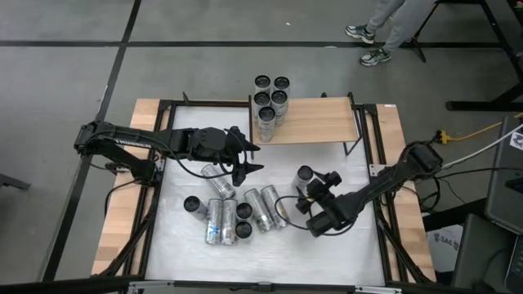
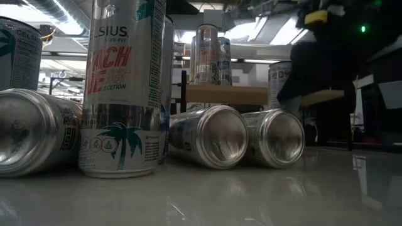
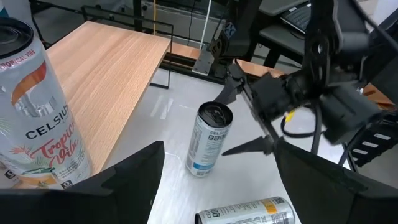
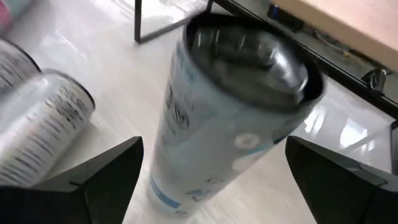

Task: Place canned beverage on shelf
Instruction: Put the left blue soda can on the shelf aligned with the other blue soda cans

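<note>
Your right gripper, fingers spread, empty, straddles upright can; likely not touching. Left gripper half-parted, empty, farther.

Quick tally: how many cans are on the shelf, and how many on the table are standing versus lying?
Cans on the shelf: 5
Standing cans on the table: 4
Lying cans: 5, roughly; they are tightly packed
Total: 14
</note>
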Controlling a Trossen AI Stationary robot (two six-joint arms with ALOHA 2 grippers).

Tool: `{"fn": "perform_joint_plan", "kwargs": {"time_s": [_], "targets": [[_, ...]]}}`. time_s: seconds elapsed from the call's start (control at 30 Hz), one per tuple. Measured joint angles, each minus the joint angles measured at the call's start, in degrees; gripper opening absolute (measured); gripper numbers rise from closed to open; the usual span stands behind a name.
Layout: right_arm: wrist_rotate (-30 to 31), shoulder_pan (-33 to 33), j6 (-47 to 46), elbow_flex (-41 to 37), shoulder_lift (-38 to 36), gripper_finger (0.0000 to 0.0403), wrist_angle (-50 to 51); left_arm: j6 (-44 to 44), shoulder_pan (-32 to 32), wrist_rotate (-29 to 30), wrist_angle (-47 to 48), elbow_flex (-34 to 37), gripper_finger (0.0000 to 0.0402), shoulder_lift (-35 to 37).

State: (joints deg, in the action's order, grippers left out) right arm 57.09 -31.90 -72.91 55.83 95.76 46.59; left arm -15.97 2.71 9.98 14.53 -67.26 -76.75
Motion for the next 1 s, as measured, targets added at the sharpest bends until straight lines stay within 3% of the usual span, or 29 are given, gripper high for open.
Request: {"fn": "perform_joint_plan", "kwargs": {"time_s": [0.2,0.77,0.9,1.0], "targets": [[-4.2,0.1,7.7,0.0,-6.6,0.0383,0.0,0.0,0.0,0.0,0.0,0.0,0.0304,0.0],[-16.2,0.2,41.7,0.0,-28.2,0.0383,-0.3,0.0,0.0,0.0,0.0,0.0,0.0304,0.0],[-22.1,2.7,50.3,0.0,-32.5,0.0383,-1.4,0.0,0.0,0.0,0.0,0.0,0.0304,0.0],[-29.7,6.6,59.4,0.0,-34.7,0.0383,-4.7,0.0,0.0,0.0,0.0,0.0,0.0304,0.0]]}}
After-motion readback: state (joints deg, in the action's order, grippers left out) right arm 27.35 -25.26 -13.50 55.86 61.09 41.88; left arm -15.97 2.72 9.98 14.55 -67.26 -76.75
